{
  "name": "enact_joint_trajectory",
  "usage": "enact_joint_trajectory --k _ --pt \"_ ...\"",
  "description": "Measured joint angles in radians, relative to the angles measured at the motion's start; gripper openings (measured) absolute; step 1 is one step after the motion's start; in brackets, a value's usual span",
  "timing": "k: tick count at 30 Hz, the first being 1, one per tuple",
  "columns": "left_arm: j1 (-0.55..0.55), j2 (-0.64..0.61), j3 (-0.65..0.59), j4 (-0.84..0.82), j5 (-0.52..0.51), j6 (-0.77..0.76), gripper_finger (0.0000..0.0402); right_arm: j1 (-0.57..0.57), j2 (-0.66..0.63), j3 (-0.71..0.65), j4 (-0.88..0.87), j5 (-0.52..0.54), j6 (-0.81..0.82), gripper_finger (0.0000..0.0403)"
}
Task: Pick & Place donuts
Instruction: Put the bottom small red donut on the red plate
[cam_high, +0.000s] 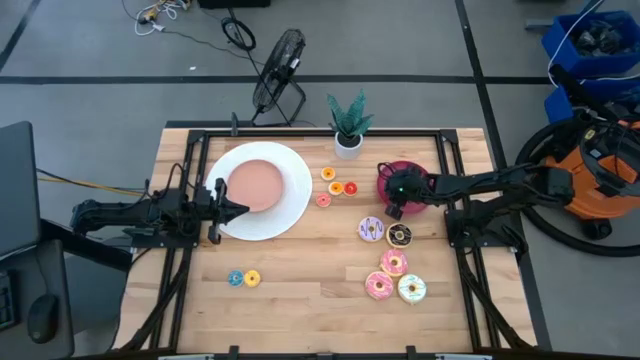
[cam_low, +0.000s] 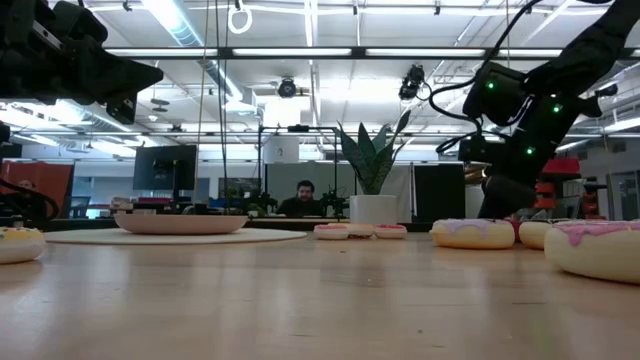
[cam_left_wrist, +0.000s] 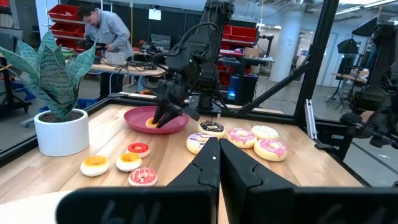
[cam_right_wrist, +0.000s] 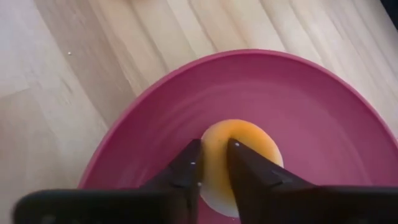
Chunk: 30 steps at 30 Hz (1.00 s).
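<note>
Donuts lie scattered over the wooden table (cam_high: 300, 300): the right end effector (cam_right_wrist: 212, 163) is down inside the magenta dish (cam_right_wrist: 311, 93), its two dark fingers set on either side of a small orange donut (cam_right_wrist: 245, 140) that rests on the dish floor, touching it or nearly so; whether they actually clamp it cannot be told. Just beside the dish, toward the front edge, sit a purple-frosted donut (cam_high: 371, 229) and a chocolate donut (cam_high: 399, 236), and further forward two pink donuts (cam_high: 393, 263) (cam_high: 379, 286) and a white donut (cam_high: 412, 289), all close together. Between the dish and the big white plate (cam_high: 290, 170) lie four tiny donuts (cam_high: 339, 187) in orange and red tones. A blue donut (cam_high: 235, 278) and a yellow donut (cam_high: 252, 278) sit side by side near the front left, well apart from the rest. A potted plant (cam_high: 348, 125) stands at the back edge, just behind the tiny rings. The left end effector (cam_high: 235, 208), clenched and empty, waits over the plate's left rim. A person (cam_left_wrist: 106, 37) stands beyond the table.
</note>
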Motion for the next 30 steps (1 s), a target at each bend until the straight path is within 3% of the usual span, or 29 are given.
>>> enact_joint_trajectory --k 4,13,30 --pt "0.000 0.000 0.000 0.000 0.000 0.000 0.0007 0.000 -0.014 0.000 -0.006 0.001 0.018 0.0012" --pt "0.000 0.000 0.000 0.000 0.000 0.000 0.0007 -0.001 -0.115 -0.001 0.035 -0.095 0.111 0.0005" --pt "0.000 0.000 0.000 0.000 0.000 0.000 0.0007 -0.001 -0.166 -0.001 0.064 -0.105 0.114 0.0005"
